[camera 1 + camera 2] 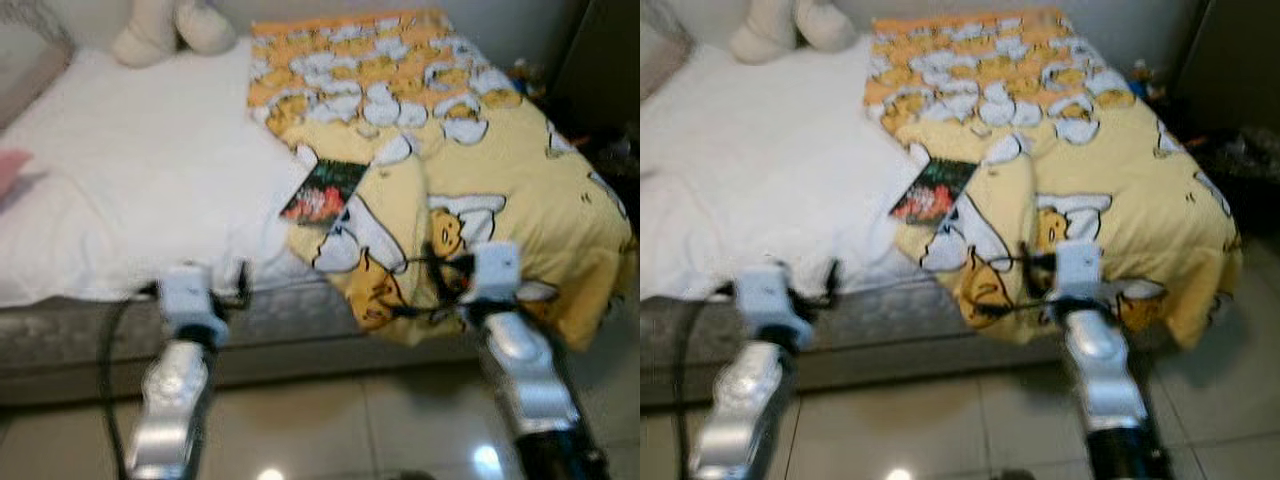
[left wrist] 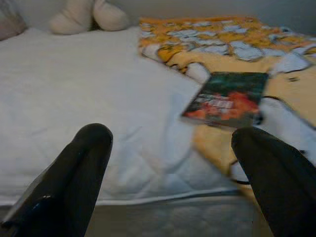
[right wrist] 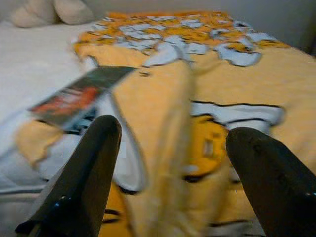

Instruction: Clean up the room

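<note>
A dark book point(image 1: 323, 190) with a red and green cover lies on the bed, half on the white sheet point(image 1: 130, 170) and half on the rumpled yellow duck-print blanket point(image 1: 500, 170). My left gripper point(image 2: 173, 136) is open at the bed's near edge, facing the sheet, with the book point(image 2: 227, 98) ahead of one finger. My right gripper point(image 3: 173, 129) is open too, held just off the blanket fold that hangs over the mattress edge. Nothing sits between either pair of fingers.
A cream plush toy point(image 1: 170, 25) rests at the head of the bed, with a grey pillow point(image 1: 30, 60) and something pink point(image 1: 10, 170) to the left. The grey mattress side point(image 1: 80, 335) fronts the tiled floor point(image 1: 340, 430). Dark clutter point(image 1: 610, 150) stands past the bed's right side.
</note>
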Available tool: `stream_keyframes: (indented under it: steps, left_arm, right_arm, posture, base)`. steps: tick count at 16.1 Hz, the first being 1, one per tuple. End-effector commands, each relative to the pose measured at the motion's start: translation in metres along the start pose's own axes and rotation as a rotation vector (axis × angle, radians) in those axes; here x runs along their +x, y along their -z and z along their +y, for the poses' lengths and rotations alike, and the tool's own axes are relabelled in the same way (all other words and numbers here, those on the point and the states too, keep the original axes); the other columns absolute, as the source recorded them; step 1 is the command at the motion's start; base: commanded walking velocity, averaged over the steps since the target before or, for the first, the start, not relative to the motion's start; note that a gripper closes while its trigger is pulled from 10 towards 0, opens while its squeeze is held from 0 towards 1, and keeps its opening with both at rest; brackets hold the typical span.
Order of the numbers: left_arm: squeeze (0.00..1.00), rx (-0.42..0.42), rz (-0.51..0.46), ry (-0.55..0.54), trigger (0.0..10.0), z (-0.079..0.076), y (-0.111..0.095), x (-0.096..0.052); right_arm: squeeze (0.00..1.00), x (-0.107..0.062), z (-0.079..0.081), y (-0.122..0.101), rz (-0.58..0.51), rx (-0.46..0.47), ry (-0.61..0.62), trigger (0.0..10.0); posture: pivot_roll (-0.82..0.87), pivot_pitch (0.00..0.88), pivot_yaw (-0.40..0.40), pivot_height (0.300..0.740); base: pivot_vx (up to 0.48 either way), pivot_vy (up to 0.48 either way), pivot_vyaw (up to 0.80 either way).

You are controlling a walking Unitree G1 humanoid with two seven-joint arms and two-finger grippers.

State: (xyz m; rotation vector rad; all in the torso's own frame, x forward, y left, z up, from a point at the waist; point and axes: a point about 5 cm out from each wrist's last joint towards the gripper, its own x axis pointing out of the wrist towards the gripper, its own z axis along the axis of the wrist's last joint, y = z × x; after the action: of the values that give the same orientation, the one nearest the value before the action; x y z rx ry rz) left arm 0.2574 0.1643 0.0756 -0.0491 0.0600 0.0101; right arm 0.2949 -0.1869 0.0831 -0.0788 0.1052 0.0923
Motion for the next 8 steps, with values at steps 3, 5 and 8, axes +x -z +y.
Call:
stream_keyframes:
  steps: [3, 5, 8]
  left_arm:
    - [0.0, 0.03, -0.025, -0.022, 10.0, 0.007, -0.005, 0.001]
    - [0.0, 0.032, -0.038, -0.001, 10.0, 0.005, -0.008, 0.002]
    - [0.0, 0.046, -0.054, 0.009, 10.0, 0.005, -0.014, 0.007]
  right_arm:
    - [0.0, 0.01, 0.008, -0.005, -0.002, 0.021, -0.031, 10.0]
    - [0.0, 0.01, 0.009, -0.004, -0.002, 0.01, -0.039, 10.0]
    - [0.0, 0.014, 0.012, -0.004, -0.004, 0.006, -0.046, 10.0]
  posture:
    - [-0.16, 0.0, 0.087, 0.74]
    - [-0.15, 0.0, 0.089, 0.74]
    - [-0.15, 0.0, 0.095, 0.74]
  base:
    - [0.0, 0.0, 0.0]
    - [0.0, 0.0, 0.0]
    - [0.48, 0.0, 0.0]
